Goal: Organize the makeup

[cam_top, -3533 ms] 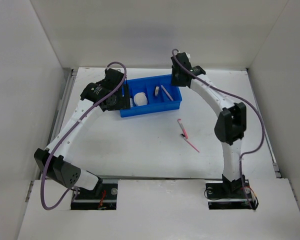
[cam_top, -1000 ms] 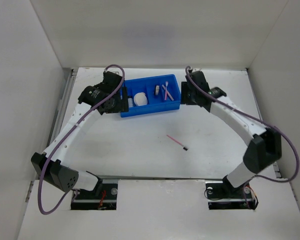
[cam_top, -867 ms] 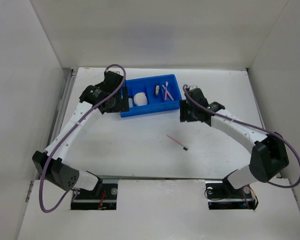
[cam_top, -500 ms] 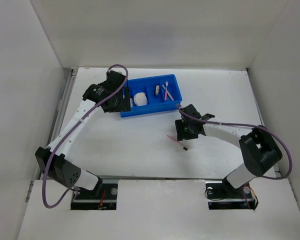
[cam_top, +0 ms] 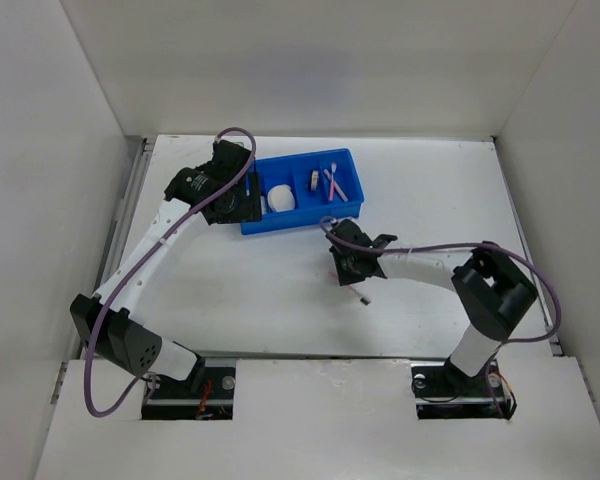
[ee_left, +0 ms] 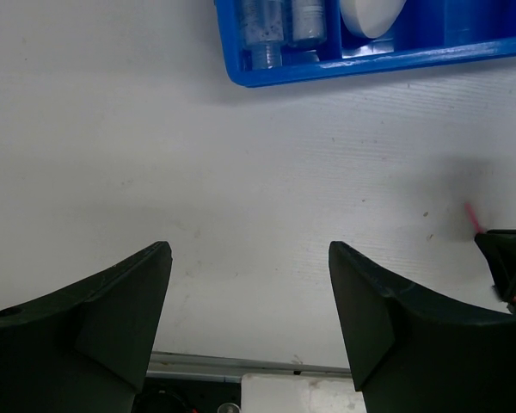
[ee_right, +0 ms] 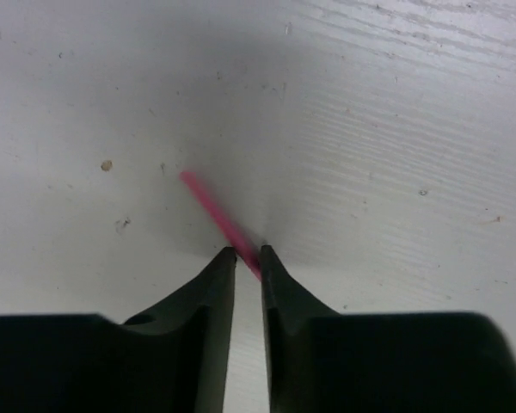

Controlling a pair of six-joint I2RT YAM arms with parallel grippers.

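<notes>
One pink thin tool (ee_right: 215, 215) lies on the white table; its dark tip (cam_top: 364, 297) shows past my right gripper (cam_top: 348, 272). The right gripper (ee_right: 247, 252) is down on the table, its jaws nearly together with the pink stem between the tips. The blue tray (cam_top: 302, 215) holds two more pink tools (cam_top: 332, 184), the cream round puff (cam_top: 281, 197) and two clear vials (ee_left: 279, 21). My left gripper (ee_left: 249, 258) is open and empty, hovering by the tray's left end (cam_top: 242, 205). The sponge, jar and pencil are not seen.
White walls close in the table on the left, back and right. The tray's front wall (ee_left: 370, 64) runs along the top of the left wrist view. A metal rail (cam_top: 130, 210) lines the table's left edge.
My right arm has swung from the tray's right end down and left to the pink tool on the table and closed its jaws around it. The left arm has barely moved.
</notes>
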